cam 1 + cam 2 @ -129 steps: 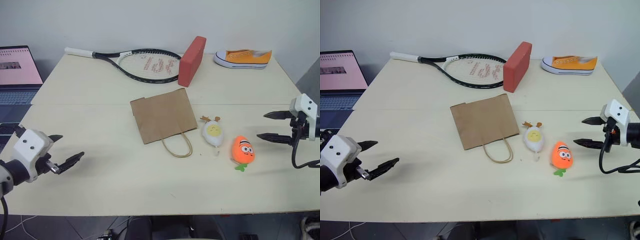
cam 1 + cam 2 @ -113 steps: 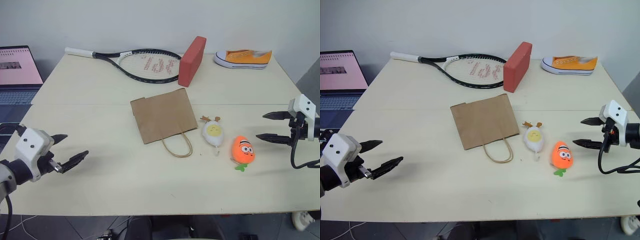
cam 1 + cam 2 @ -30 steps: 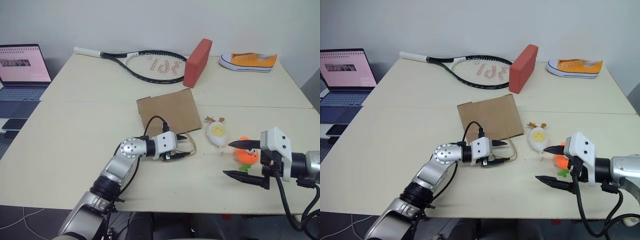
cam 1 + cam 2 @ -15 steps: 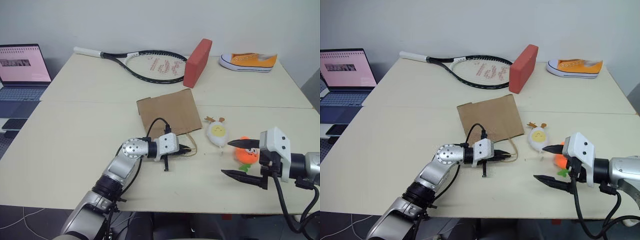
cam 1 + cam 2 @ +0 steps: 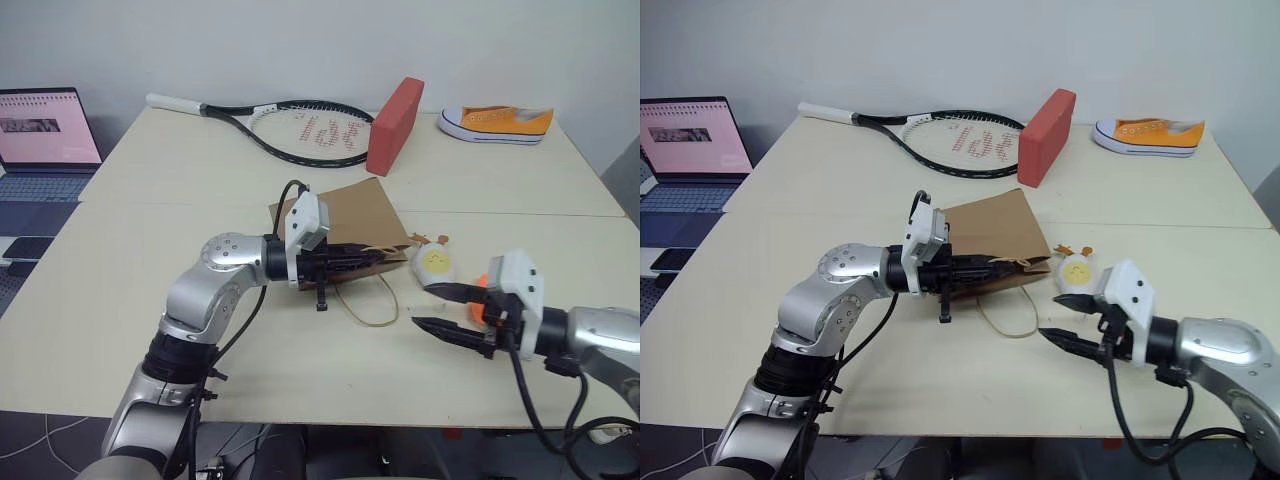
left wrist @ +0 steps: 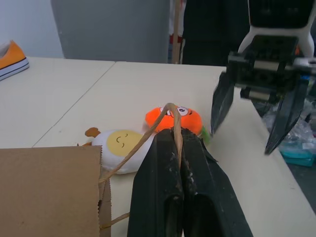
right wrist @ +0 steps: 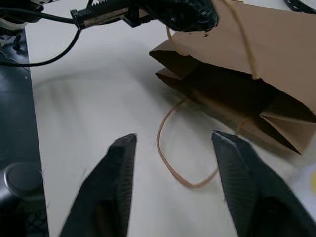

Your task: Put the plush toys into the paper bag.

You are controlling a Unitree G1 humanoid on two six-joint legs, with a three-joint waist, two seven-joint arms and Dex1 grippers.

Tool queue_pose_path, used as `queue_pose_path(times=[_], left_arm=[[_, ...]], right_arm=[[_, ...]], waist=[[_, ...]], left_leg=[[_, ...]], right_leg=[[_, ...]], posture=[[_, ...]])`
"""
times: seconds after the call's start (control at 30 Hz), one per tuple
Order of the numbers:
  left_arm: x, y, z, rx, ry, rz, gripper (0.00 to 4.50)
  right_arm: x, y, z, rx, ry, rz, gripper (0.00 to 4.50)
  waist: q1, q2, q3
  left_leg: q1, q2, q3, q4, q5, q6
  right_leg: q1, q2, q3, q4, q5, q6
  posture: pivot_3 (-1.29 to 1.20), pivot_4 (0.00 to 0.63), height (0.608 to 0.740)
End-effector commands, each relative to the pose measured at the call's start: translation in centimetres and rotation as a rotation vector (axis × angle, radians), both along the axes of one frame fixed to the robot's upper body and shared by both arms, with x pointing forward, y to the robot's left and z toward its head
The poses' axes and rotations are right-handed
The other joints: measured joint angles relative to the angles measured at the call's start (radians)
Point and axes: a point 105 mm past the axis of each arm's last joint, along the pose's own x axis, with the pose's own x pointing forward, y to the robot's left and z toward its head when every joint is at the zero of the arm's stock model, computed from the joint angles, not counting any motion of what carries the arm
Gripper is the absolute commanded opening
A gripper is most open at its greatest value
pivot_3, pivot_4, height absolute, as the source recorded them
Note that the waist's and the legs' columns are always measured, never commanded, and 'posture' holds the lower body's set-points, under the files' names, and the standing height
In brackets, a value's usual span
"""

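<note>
Cord handle (image 6: 170, 123) pinched in closed left end effector (image 6: 180, 148), bag mouth (image 7: 232, 106) lifted.

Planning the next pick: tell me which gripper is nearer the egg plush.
Right. The right gripper sits just in front of the egg plush, jaws apart. The left gripper, shut on the bag's handle, is farther, across the paper bag.

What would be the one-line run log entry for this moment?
left tool: shut on paper bag handle | paper bag: mouth lifted | right tool: open, beside egg plush | carrot plush: on table
</note>
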Motion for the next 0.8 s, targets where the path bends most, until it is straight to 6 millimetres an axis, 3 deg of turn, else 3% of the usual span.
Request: queue_pose_path(times=[0.03, 0.13, 0.5, 0.8], left_arm=[[-0.6, -0.3, 2.0, -0.051, -0.021, -0.023, 0.0], [-0.7, -0.4, 2.3, -0.051, -0.02, -0.02, 0.0], [-0.5, 0.0, 3.4, -0.083, 0.006, 0.011, 0.0], [0.7, 1.2, 5.7, -0.163, 0.056, 0.074, 0.0]], right_arm=[[1.3, 1.3, -0.4, 0.009, -0.036, -0.028, 1.03], [3.0, 2.6, -1.0, 0.026, -0.066, -0.065, 0.02], [9.6, 6.5, -3.5, 0.102, -0.192, -0.312, 0.02], [11.2, 8.3, -7.3, 0.062, -0.245, -0.376, 0.02]], waist=[[-0.001, 0.0, 0.0], [-0.002, 0.0, 0.0], [-0.003, 0.0, 0.0], [-0.004, 0.0, 0.0]], left_leg=[[0.0, 0.0, 0.0, 0.0, 0.0, 0.0], [0.0, 0.0, 0.0, 0.0, 0.0, 0.0], [-0.001, 0.002, -0.002, -0.002, 0.0, 0.0], [-0.001, 0.002, -0.002, -0.003, 0.0, 0.0]], right_leg=[[0.0, 0.0, 0.0, 0.0, 0.0, 0.0], [0.0, 0.0, 0.0, 0.0, 0.0, 0.0], [-0.003, 0.003, 0.0, 0.001, 0.002, 0.003], [-0.003, 0.004, 0.0, 0.001, 0.002, 0.003]], posture=[[0.0, 0.15, 0.74], [0.0, 0.15, 0.74], [0.0, 0.15, 0.74], [0.0, 0.15, 0.74]])
